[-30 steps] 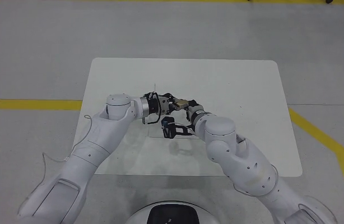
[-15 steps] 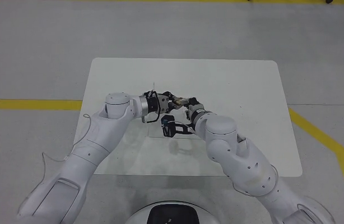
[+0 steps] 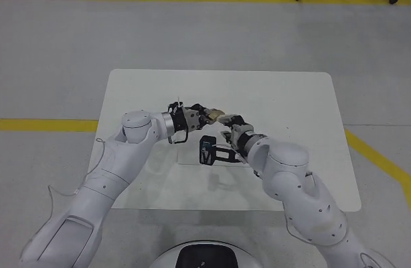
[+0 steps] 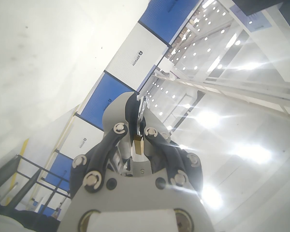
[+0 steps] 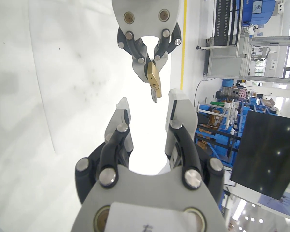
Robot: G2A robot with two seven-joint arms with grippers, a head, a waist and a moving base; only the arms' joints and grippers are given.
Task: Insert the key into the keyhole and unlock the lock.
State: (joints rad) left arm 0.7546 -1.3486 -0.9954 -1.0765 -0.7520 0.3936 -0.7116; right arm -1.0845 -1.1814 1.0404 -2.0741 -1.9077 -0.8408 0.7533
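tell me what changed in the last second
The right gripper has drawn back from the brass padlock toward the robot's right and stands open, leaving the key stuck in the padlock. The left gripper shifted the padlock slightly toward the far side of the white table. It stays shut on the padlock.

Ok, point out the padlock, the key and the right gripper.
padlock [image 5: 154, 77]: right wrist view, on its brass body.
key [image 5: 154, 97]: right wrist view, on the silver head sticking out of the padlock.
right gripper [image 5: 149, 98]: right wrist view, midway between its open fingertips.
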